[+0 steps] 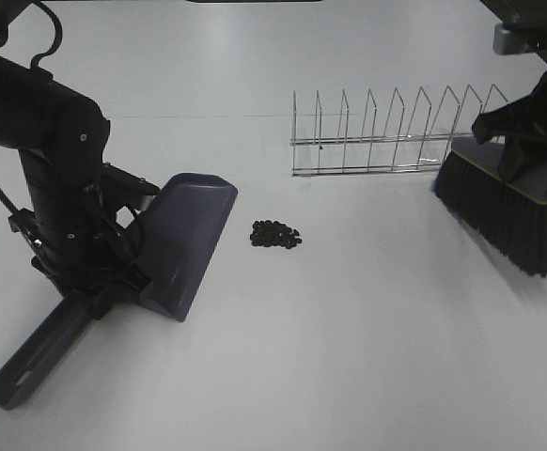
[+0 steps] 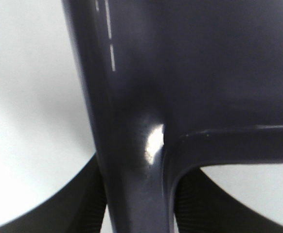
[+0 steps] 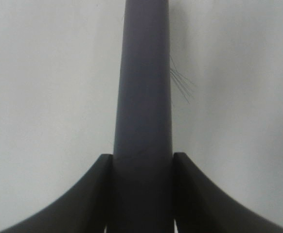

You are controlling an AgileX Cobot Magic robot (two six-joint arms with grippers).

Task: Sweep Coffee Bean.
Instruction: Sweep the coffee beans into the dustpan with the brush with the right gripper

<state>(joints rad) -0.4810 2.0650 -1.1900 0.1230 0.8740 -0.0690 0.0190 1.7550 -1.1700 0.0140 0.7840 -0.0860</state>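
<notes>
My right claw (image 3: 142, 171) clamped on brush (image 1: 501, 209) handle; my left claw (image 2: 137, 204) clamped on dustpan (image 1: 187, 240). Coffee beans (image 1: 275, 235) heaped on tabletop (image 1: 367, 357), near left claw's dustpan, well apart from right claw. Judgement: sweep runs toward left claw.

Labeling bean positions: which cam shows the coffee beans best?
Exterior high: the coffee beans lie as one unobstructed cluster between the dustpan and the brush. Left wrist shows mostly the dustpan up close, right wrist mostly the brush handle; no beans in either.

High overview, two close-up wrist views.
</notes>
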